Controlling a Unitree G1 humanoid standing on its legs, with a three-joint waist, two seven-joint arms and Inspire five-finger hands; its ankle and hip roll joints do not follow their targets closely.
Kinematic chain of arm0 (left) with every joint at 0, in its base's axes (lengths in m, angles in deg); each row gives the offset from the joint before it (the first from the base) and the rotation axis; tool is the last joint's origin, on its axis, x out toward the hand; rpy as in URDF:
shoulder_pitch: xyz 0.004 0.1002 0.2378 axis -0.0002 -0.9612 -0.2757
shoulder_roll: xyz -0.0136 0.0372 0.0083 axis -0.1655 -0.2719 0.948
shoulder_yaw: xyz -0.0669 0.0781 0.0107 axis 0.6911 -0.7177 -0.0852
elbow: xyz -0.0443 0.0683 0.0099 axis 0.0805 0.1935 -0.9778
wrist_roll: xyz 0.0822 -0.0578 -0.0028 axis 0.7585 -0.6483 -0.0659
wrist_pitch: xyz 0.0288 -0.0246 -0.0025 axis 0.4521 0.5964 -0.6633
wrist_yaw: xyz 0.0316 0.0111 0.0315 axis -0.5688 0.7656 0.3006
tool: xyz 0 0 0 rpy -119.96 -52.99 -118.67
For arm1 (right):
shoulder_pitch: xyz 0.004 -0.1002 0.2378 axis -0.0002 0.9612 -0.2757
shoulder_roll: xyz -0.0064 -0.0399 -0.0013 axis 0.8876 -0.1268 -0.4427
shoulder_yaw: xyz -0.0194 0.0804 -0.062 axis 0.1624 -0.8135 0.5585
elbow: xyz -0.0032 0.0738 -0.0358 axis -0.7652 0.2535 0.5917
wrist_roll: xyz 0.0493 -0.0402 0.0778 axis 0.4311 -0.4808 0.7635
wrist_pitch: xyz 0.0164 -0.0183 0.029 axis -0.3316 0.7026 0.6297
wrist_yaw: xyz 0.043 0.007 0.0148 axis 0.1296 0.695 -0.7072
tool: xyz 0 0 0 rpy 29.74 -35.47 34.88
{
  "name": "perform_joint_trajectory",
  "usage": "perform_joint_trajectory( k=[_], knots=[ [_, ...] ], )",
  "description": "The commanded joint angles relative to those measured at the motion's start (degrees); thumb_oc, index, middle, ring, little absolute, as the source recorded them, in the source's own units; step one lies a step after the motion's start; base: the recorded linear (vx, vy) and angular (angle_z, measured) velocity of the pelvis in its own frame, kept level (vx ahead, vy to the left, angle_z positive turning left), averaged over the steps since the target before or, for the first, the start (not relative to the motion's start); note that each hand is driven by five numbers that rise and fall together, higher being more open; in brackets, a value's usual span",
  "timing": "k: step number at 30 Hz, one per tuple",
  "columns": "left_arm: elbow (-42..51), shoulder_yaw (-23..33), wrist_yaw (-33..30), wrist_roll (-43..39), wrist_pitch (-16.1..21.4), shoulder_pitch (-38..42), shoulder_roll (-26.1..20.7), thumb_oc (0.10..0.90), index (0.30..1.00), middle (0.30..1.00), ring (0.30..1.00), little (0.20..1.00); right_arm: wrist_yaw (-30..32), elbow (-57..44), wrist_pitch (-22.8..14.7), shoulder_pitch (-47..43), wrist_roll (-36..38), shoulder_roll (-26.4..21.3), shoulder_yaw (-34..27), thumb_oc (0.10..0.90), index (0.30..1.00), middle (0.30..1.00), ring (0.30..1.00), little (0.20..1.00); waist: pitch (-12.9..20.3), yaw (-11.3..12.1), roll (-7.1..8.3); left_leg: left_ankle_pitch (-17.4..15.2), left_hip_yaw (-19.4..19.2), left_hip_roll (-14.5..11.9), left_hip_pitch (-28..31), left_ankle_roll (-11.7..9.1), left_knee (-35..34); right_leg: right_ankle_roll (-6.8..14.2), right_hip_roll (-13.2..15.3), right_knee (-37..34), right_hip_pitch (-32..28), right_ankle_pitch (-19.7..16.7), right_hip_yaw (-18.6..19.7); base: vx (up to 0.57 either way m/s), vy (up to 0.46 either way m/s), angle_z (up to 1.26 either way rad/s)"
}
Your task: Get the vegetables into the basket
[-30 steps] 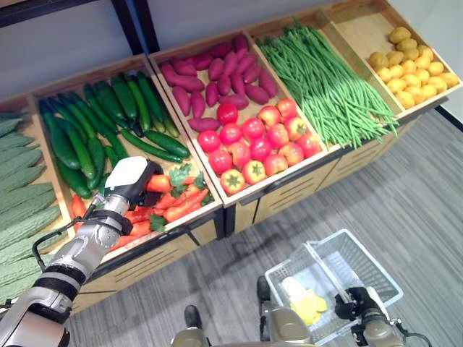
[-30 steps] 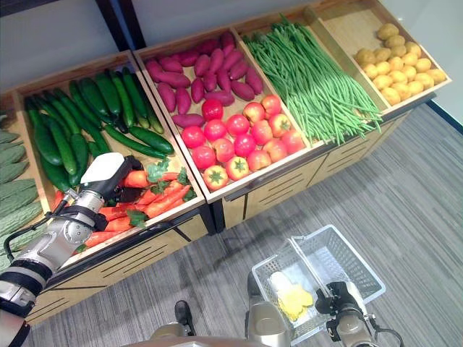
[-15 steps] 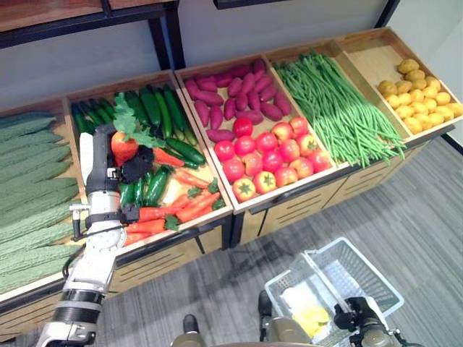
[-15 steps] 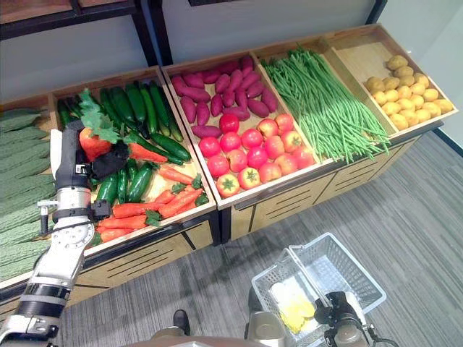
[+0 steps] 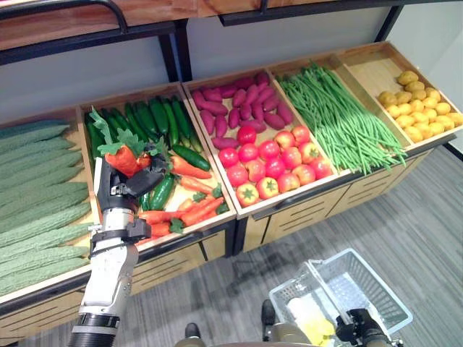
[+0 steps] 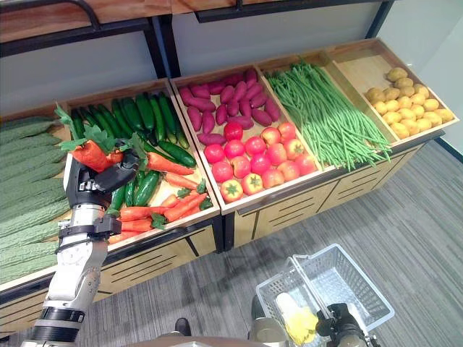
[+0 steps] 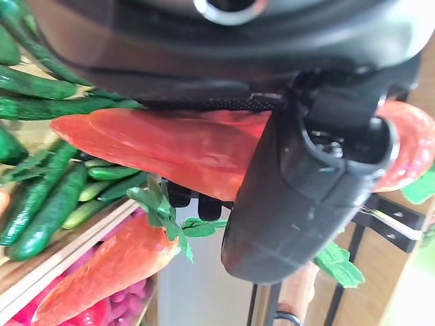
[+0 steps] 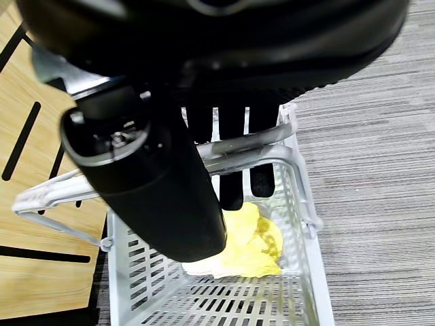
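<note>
Left hand (image 5: 118,189) curled round carrots held above the carrot crate (image 5: 189,230), likely stiff, light, best gripped mid-body not by their leaves; right hand (image 8: 170,183) curled on the basket (image 5: 376,303) handle.

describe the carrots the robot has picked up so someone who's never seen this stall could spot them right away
Find the wooden crate of cucumbers and carrots, second from the stall's left end. Above it the left hand is curled round more than one carrot. They alone are lifted clear, leafy green tops up, while the other carrots lie flat in the crate.
</note>
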State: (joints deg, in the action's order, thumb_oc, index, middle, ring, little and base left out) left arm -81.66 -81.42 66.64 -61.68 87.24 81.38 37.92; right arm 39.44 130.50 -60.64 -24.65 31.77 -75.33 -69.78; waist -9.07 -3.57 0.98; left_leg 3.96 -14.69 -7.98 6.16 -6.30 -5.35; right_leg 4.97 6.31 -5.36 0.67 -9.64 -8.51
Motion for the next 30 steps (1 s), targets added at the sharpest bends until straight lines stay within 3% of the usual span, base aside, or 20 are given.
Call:
perform_joint_trajectory(
  k=[1,7,8,12,14,17,19,20,21,23,24,27,30],
  knots=[
    [7.2,0.4,1.0,1.3,6.8,7.4,-4.1,0.400,0.300,0.300,0.300,0.300,1.2,0.3,-2.3,-2.8,-0.3,-1.9,-0.6,0.400,0.300,0.300,0.300,0.300,0.6,0.1,2.09,-3.3,-1.0,-0.2,0.3,-0.6,0.4,6.4,6.1,0.4,-4.9,5.4,-3.4,0.00,0.000,0.00],
    [8.9,-0.9,3.2,1.0,6.5,7.7,-5.0,0.400,0.300,0.300,0.300,0.300,1.0,0.5,-2.2,-2.5,0.2,-1.8,-1.4,0.400,0.300,0.300,0.300,0.300,0.1,0.1,2.64,-3.9,-1.4,0.2,0.8,-0.2,1.7,6.5,6.6,0.7,-5.4,5.4,-2.9,-0.01,0.021,0.00],
    [9.1,-2.5,4.4,0.4,6.3,8.7,-5.6,0.400,0.300,0.300,0.300,0.300,1.0,0.5,-2.1,-2.8,0.6,-2.0,-1.7,0.400,0.300,0.300,0.300,0.300,-0.8,0.0,3.18,-5.3,-1.1,0.3,-1.1,0.0,6.0,6.4,7.2,2.0,-5.0,5.4,-2.6,-0.05,0.020,-0.02],
    [9.0,-5.1,6.6,-0.6,6.2,10.8,-6.8,0.400,0.300,0.300,0.300,0.300,0.6,-0.3,-2.0,-2.1,0.3,-2.3,-2.1,0.400,0.300,0.300,0.300,0.300,-1.7,-0.5,3.57,-7.3,-1.2,0.9,-2.9,0.8,9.4,6.9,8.4,5.8,-2.7,5.9,-1.5,-0.07,0.109,-0.01],
    [8.9,-6.2,7.2,-1.6,6.4,11.6,-6.6,0.400,0.300,0.300,0.300,0.300,0.4,-0.9,-1.9,-1.8,-0.2,-2.2,-1.9,0.400,0.300,0.300,0.300,0.300,-2.0,-1.1,3.84,-7.8,-1.9,1.8,-2.8,1.5,9.1,7.9,9.5,7.1,-1.3,4.3,-0.5,-0.05,0.144,-0.02],
    [9.5,-7.6,8.3,-2.9,6.7,13.2,-6.5,0.400,0.300,0.300,0.300,0.300,0.4,-2.2,-1.6,-2.1,-0.4,-1.8,-2.2,0.400,0.300,0.300,0.300,0.300,-2.9,-2.0,4.61,-7.7,-4.2,3.8,-3.1,2.3,8.0,9.8,11.3,6.7,2.8,-2.0,2.3,-0.15,0.172,-0.31],
    [9.3,-7.8,8.7,-3.3,7.1,13.8,-7.9,0.400,0.300,0.300,0.300,0.300,0.4,-2.8,-1.6,-2.7,-0.5,-1.2,-1.5,0.400,0.300,0.300,0.300,0.300,-3.6,-1.8,4.32,-7.5,-6.1,3.3,-3.8,2.8,8.2,9.7,11.4,8.2,4.8,-1.4,0.8,-0.24,0.120,-0.70],
    [9.6,-7.4,9.1,-3.7,7.1,14.0,-8.7,0.400,0.300,0.300,0.300,0.300,0.4,-2.3,-1.4,-3.1,-0.6,-0.7,-1.1,0.400,0.300,0.300,0.300,0.300,-4.0,-0.4,3.36,-7.4,-8.7,2.0,-4.5,3.5,8.6,8.6,12.8,12.8,4.4,2.1,-5.6,-0.20,0.122,-0.74],
    [9.9,-7.0,9.2,-3.9,7.0,14.0,-8.9,0.400,0.300,0.300,0.300,0.300,0.3,-2.1,-1.4,-3.2,-0.7,-0.5,-0.9,0.400,0.300,0.300,0.300,0.300,-4.0,0.0,3.08,-7.4,-9.0,1.8,-4.7,3.6,8.6,7.8,13.0,14.4,3.7,3.7,-7.2,-0.19,0.121,-0.84],
    [10.1,-6.8,9.2,-4.2,7.0,13.8,-8.8,0.400,0.300,0.300,0.300,0.300,0.4,-2.0,-1.5,-3.2,-0.8,-0.3,-0.8,0.400,0.300,0.300,0.300,0.300,-3.9,0.3,2.82,-8.3,-9.2,1.7,-4.2,3.5,8.6,8.2,13.4,17.5,2.7,5.6,-8.3,-0.04,0.098,-0.81],
    [10.6,-6.4,8.9,-4.5,7.0,13.5,-8.7,0.400,0.300,0.300,0.300,0.300,0.6,-1.6,-1.4,-3.6,-1.0,-0.3,-0.6,0.400,0.300,0.300,0.300,0.300,-3.4,1.0,2.60,-7.9,-11.6,1.2,-4.6,4.0,8.4,7.4,14.0,21.3,1.0,7.2,-11.2,-0.11,0.121,-0.64],
    [11.7,-5.5,8.4,-5.0,6.9,12.9,-8.4,0.400,0.300,0.300,0.300,0.300,0.8,-1.3,-1.3,-4.1,-1.4,-0.3,-0.3,0.400,0.300,0.300,0.300,0.300,-2.7,2.2,2.67,-7.5,-14.4,0.8,-4.6,4.5,8.1,7.3,14.7,24.2,-1.0,7.7,-14.1,-0.08,0.025,-0.59],
    [12.7,-4.4,8.2,-4.7,6.6,12.0,-9.0,0.400,0.300,0.300,0.300,0.300,1.0,-1.0,-1.2,-4.9,-1.7,-0.3,0.0,0.400,0.300,0.300,0.300,0.300,-1.6,3.7,3.74,-7.3,-17.3,0.7,-4.3,4.2,8.2,7.8,13.6,20.0,-4.9,7.2,-16.0,-0.04,-0.061,-1.06]
  ],
)
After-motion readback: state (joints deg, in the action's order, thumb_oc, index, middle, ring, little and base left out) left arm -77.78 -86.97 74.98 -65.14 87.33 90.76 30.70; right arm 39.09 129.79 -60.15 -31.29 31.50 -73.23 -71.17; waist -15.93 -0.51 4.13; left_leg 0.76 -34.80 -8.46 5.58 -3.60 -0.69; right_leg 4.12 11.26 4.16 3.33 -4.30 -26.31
